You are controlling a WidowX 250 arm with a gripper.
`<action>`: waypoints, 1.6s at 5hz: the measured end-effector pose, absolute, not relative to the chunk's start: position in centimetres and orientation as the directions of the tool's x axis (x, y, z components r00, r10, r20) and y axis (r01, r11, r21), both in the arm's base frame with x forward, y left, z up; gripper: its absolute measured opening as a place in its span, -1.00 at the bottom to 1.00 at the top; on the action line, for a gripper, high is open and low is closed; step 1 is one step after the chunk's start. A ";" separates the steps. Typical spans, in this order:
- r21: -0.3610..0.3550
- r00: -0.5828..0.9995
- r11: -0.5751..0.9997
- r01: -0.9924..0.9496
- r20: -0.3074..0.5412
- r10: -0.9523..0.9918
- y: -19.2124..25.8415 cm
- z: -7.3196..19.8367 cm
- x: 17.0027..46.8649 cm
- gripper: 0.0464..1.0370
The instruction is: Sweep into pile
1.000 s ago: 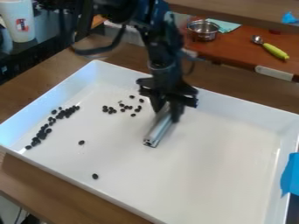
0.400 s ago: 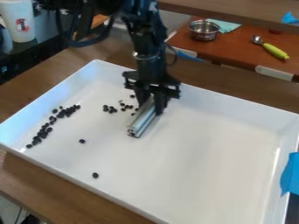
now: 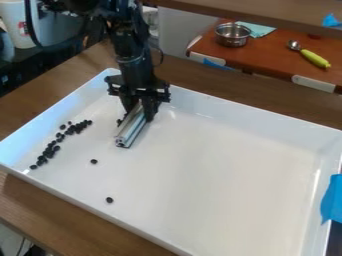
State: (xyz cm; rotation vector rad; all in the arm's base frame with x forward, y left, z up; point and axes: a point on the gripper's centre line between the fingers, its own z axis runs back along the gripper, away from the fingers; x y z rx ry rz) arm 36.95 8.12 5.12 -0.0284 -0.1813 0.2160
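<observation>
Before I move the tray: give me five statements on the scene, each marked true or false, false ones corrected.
1. The gripper holds a metal extrusion bar. True.
2. The bar is over the right half of the tray as seen in the view. False: it is in the upper left part.
3. A line of dark beans lies near the tray's left wall. True.
4. Every bean belongs to that line. False: two lone beans lie apart from it, for instance.
5. The green-handled spoon lies outside the tray. True.
</observation>
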 end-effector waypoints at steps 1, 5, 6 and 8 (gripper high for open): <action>-0.045 0.952 0.973 -0.227 0.199 0.232 9.1 5.2 36.7 -0.33; -0.139 0.765 0.788 -0.600 0.189 0.616 13.7 5.2 34.6 -0.33; -0.147 0.761 0.780 -0.609 0.168 0.626 13.6 5.1 32.6 -0.33; -0.142 0.787 0.808 -0.571 0.185 0.589 13.7 5.0 29.4 -0.33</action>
